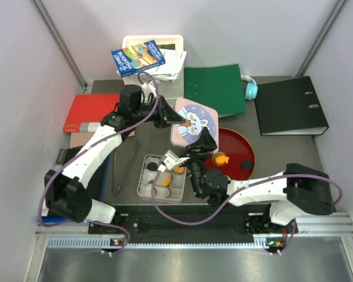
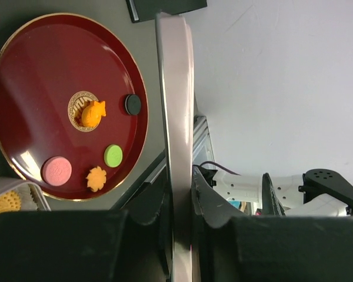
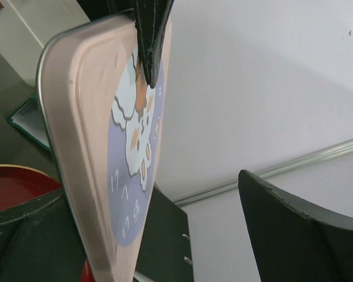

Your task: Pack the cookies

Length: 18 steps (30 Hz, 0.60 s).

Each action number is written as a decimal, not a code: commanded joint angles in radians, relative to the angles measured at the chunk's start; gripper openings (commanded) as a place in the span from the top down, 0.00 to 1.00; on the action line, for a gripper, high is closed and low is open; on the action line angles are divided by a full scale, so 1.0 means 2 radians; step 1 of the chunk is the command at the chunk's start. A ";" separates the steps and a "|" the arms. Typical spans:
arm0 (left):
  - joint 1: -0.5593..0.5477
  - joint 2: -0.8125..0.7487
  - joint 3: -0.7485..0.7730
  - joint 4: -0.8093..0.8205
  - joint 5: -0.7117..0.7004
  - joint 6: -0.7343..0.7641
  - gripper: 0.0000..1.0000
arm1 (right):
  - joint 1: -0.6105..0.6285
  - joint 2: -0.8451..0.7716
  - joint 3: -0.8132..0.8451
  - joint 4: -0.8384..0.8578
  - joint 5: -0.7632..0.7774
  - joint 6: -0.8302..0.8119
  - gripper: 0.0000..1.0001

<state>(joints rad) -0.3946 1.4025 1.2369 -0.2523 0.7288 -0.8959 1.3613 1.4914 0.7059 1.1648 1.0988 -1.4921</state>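
My left gripper (image 1: pixel 165 119) is shut on the edge of the pink tin lid (image 1: pixel 191 120) with a bunny picture and holds it tilted above the table. In the left wrist view the lid (image 2: pixel 176 106) shows edge-on between the fingers (image 2: pixel 215 205). My right gripper (image 1: pixel 201 141) is open at the lid's near edge; in its view the lid (image 3: pixel 106 147) stands by the left finger (image 3: pixel 23 235). Cookies lie on the red plate (image 2: pixel 47 70): orange (image 2: pixel 93 113), black (image 2: pixel 132 104), green (image 2: pixel 113 155), pink (image 2: pixel 56 170). The tin base (image 1: pixel 142 176) holds several cookies in paper cups.
The red plate (image 1: pixel 241 141) sits right of the tin base. Metal tongs (image 1: pixel 126 167) lie left of it. A red folder (image 1: pixel 91 111), a green folder (image 1: pixel 215 89), a black binder (image 1: pixel 291 106), teal headphones (image 1: pixel 250 88) and a white box with a booklet (image 1: pixel 150 56) line the back.
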 commanded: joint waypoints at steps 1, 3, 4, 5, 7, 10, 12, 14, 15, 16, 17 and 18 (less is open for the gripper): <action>0.010 0.017 0.046 0.016 -0.017 0.025 1.00 | 0.026 -0.065 -0.007 -0.015 0.041 0.035 0.04; 0.016 0.030 0.059 0.013 -0.019 0.022 1.00 | 0.035 -0.082 -0.010 -0.029 0.050 0.044 0.04; 0.017 0.035 0.075 0.009 -0.021 0.022 1.00 | 0.045 -0.090 -0.015 -0.039 0.065 0.047 0.03; 0.020 0.045 0.084 0.007 -0.023 0.020 1.00 | 0.051 -0.110 -0.019 -0.061 0.074 0.052 0.03; 0.022 0.056 0.109 0.011 -0.021 0.008 1.00 | 0.072 -0.135 -0.044 -0.092 0.103 0.073 0.02; 0.025 0.072 0.137 0.019 -0.023 -0.001 1.00 | 0.095 -0.191 -0.059 -0.247 0.142 0.172 0.02; 0.030 0.080 0.151 0.030 -0.022 -0.011 1.00 | 0.102 -0.228 -0.036 -0.543 0.150 0.378 0.02; 0.040 0.086 0.158 0.042 -0.020 -0.021 1.00 | 0.100 -0.232 0.037 -0.781 0.158 0.562 0.01; 0.044 0.088 0.163 0.046 -0.018 -0.028 1.00 | 0.092 -0.226 0.086 -0.943 0.164 0.721 0.01; 0.052 0.089 0.166 0.047 -0.014 -0.029 1.00 | 0.083 -0.220 0.115 -1.020 0.152 0.811 0.01; 0.057 0.088 0.167 0.048 -0.012 -0.028 1.00 | 0.048 -0.214 0.142 -1.069 0.147 0.870 0.01; 0.060 0.087 0.163 0.046 -0.011 -0.025 1.00 | 0.027 -0.206 0.199 -1.126 0.133 0.985 0.01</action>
<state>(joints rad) -0.3054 1.5867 1.5120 -0.2443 0.6895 -0.9295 1.5318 1.0599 0.8227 -0.2321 1.3495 -0.4622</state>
